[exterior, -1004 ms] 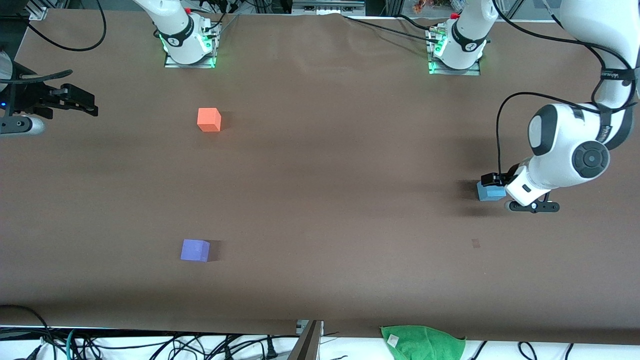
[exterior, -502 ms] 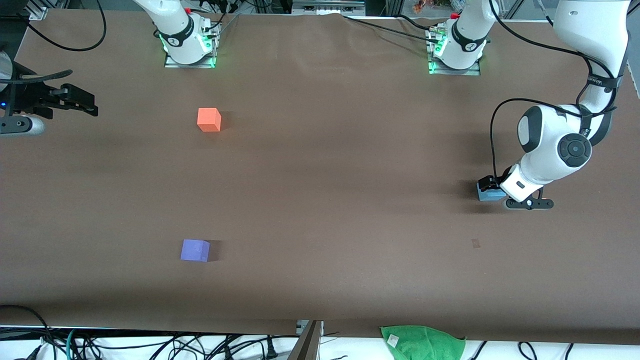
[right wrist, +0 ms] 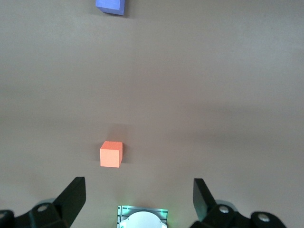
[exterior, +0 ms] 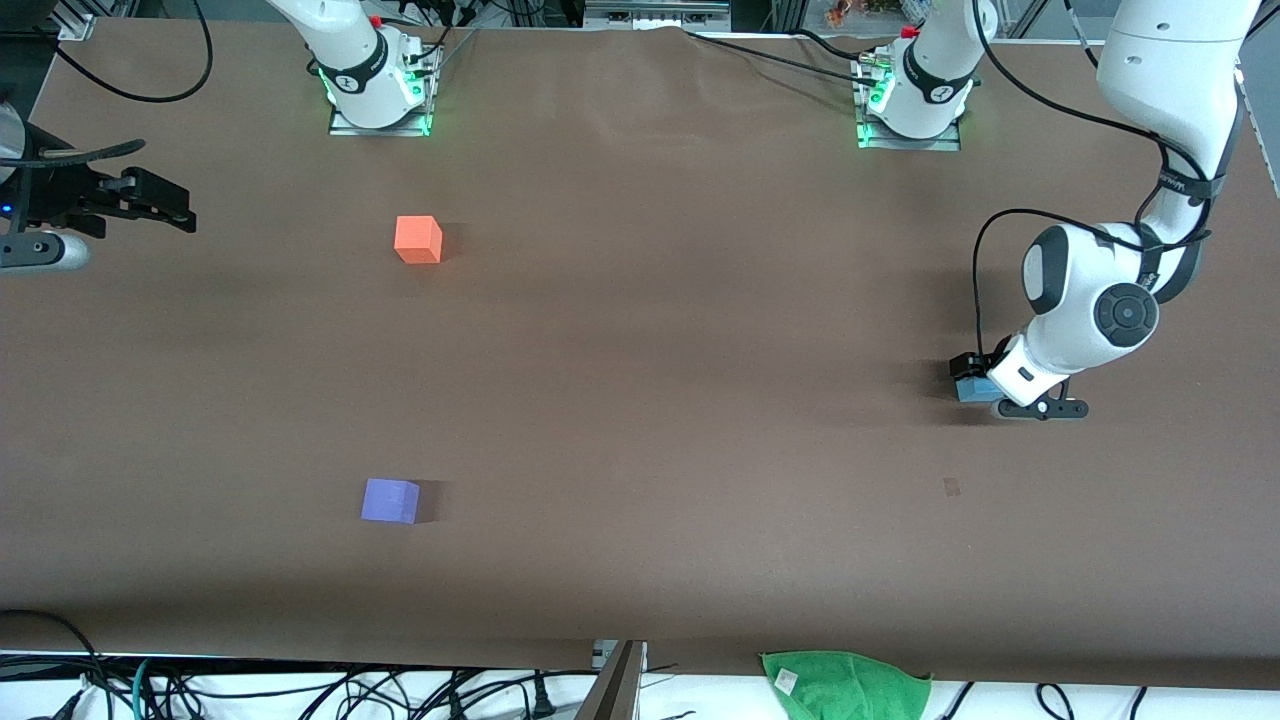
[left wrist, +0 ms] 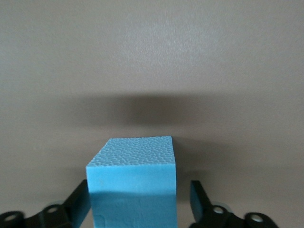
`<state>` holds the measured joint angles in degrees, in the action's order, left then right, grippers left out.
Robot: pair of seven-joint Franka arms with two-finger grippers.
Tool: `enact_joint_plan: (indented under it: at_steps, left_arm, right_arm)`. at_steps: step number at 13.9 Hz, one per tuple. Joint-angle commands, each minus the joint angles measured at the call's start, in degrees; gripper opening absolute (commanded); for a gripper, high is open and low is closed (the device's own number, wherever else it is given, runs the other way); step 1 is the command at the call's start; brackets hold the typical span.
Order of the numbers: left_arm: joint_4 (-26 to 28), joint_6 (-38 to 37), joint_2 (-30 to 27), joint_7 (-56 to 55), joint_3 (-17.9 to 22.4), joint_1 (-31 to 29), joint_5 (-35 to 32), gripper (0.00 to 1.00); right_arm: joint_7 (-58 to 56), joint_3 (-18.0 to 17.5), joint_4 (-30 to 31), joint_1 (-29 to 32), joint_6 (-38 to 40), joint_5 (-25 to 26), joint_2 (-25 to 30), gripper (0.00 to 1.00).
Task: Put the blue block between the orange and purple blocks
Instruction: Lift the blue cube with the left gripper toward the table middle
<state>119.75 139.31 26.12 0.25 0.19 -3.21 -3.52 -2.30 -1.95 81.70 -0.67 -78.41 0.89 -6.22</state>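
From the front view you've got three small matte cubes on the brown counter point(exterior: 640, 350): one bright orange block point(exterior: 418, 240), one violet-purple block point(exterior: 390, 500), and one light sky-blue block point(exterior: 972, 388). The orange one sits toward the right arm's end, near that arm's base; the purple one is at the same end but nearer the front camera. The blue block is well apart from both, at the left arm's end of the counter. Only a sliver of it shows here, the rest is covered by the left gripper point(exterior: 975, 380) and the white wrist above it. Your right gripper point(exterior: 165, 205) hangs at the edge of the picture over the counter's right-arm end, waiting, its arm mostly cut off. One green cloth point(exterior: 845, 685) lies at the counter's front edge, partly cropped.

Now the left wrist view: the blue block point(left wrist: 133, 190) fills the space between the two black fingers point(left wrist: 78, 204), resting on the counter. One finger touches its side, the other shows a narrow gap, so the left gripper point(left wrist: 137, 209) is spread around the cube, not clamped. The cube's lower part runs out of the picture.

Right wrist view: the right gripper point(right wrist: 137, 202) is wide apart with nothing between its fingers point(right wrist: 71, 199). You can see the orange block point(right wrist: 111, 154) whole, and the purple block point(right wrist: 110, 6) cut off at the edge.
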Motion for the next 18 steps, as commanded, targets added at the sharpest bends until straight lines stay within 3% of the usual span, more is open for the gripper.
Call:
enact_joint_plan:
  at_steps: [1,2,6,9,13,16,18]
  left_arm:
    - [-0.1,-0.9,0.0,0.2,-0.2,-0.3,-1.4,0.06]
    - [-0.8,-3.0,-0.4,0.2,-0.3,-0.2,-1.3,0.00]
    - [-7.6,-14.5,-3.8,0.0,-1.6,1.4,-1.4,0.00]
    - [-20.8,-34.4,-3.2,0.2,-6.3,4.9,-1.3,0.00]
    - [-30.1,-35.9,0.8,-5.0,-8.7,15.2,3.0,0.02]
    - [-38.7,-34.3,9.1,-20.1,-8.7,24.0,4.2,0.01]
    - [-41.1,-29.7,14.5,-26.2,-8.6,29.5,4.0,0.02]
  right_arm:
    - [-0.9,-0.1,-0.9,0.5,0.1,-0.8,-0.3,1.00]
    - [-0.9,-0.1,-0.9,0.5,0.1,-0.8,-0.3,1.00]
    - [-0.9,-0.1,-0.9,0.6,0.1,-0.8,-0.3,1.00]
    - [-0.9,-0.1,-0.9,0.6,0.0,-0.8,-0.3,1.00]
    - [-0.8,-0.1,-0.9,0.6,0.0,-0.9,-0.3,1.00]
    - [-0.8,-0.1,-0.9,0.6,0.0,-0.9,-0.3,1.00]
    - [-0.8,-0.1,-0.9,0.6,0.0,-0.9,-0.3,1.00]
